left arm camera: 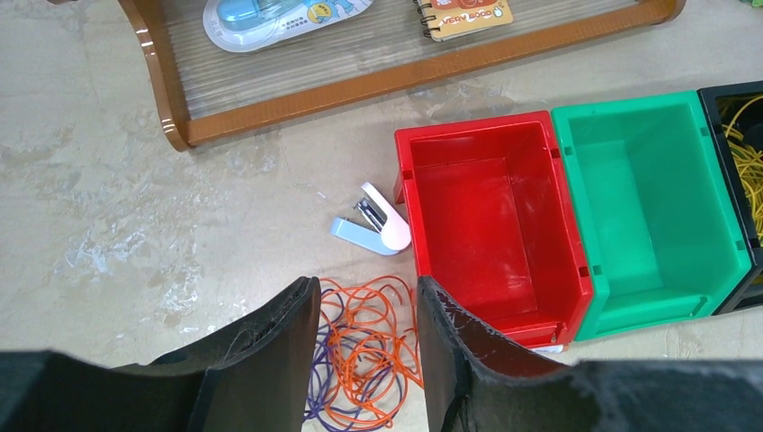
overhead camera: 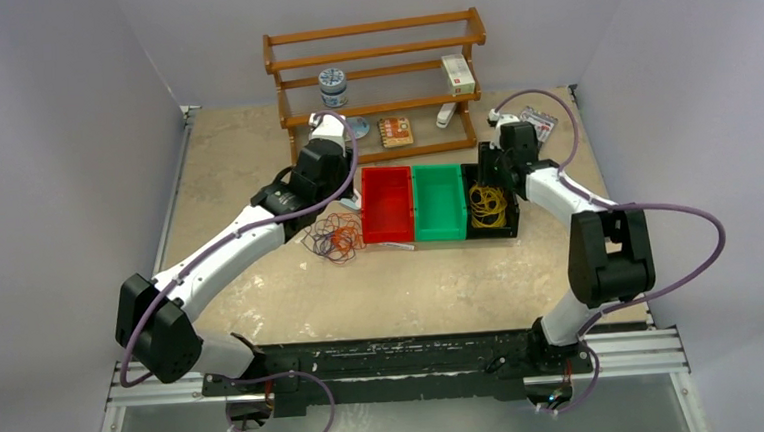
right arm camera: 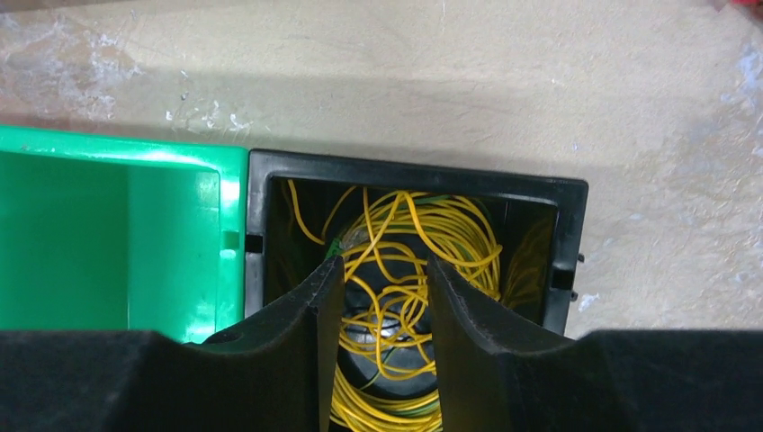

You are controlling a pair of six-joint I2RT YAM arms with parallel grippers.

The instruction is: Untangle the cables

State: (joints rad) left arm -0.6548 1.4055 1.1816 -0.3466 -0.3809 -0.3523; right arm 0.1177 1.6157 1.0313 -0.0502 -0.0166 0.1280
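A tan desk (overhead camera: 253, 144) carries a wooden shelf (overhead camera: 378, 51) along its far side. Nearer stand three bins side by side: a red bin (left arm camera: 490, 225) on the left, a green bin (left arm camera: 648, 189) in the middle and a black bin (right arm camera: 414, 169) on the right. The orange and purple cables (left arm camera: 364, 360) lie tangled on the desk, just left of the red bin's near corner. The left fingers (left arm camera: 292, 324) hover above them, apart and gripping nothing. The yellow cables (right arm camera: 423, 225) lie in the black bin beneath the right fingers (right arm camera: 324, 297), also apart. A small white stapler (left arm camera: 373, 225) lies just beside the red bin's left wall, beyond the tangle.
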